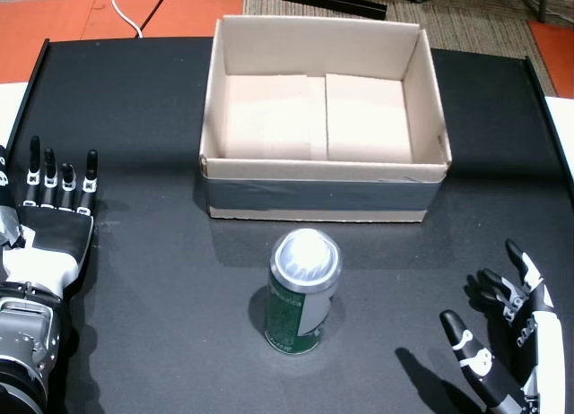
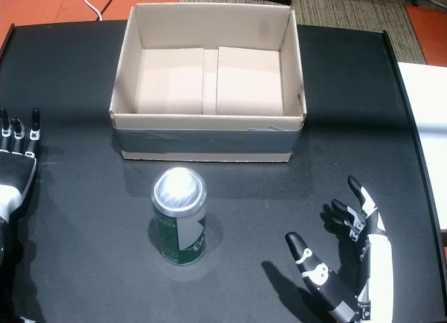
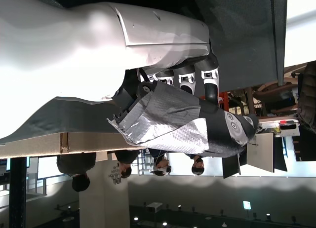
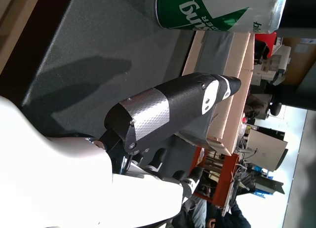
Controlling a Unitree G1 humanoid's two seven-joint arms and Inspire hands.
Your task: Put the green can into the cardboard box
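A green can (image 1: 303, 293) (image 2: 180, 217) with a silver top stands upright on the black table, just in front of the cardboard box (image 1: 323, 192) (image 2: 208, 142), which is open and holds nothing. My right hand (image 1: 511, 347) (image 2: 346, 274) is open at the front right, fingers spread, well to the right of the can and apart from it. In the right wrist view the can (image 4: 219, 11) lies beyond the thumb (image 4: 173, 112). My left hand (image 1: 49, 221) (image 2: 15, 162) hovers above the table at the left edge, shown close up in the left wrist view (image 3: 173, 109).
The black table (image 1: 134, 118) has raised rims on its left and right sides. Orange floor, a white cable (image 1: 126, 11) and a rug lie beyond the far edge. Several people stand in the background of the left wrist view.
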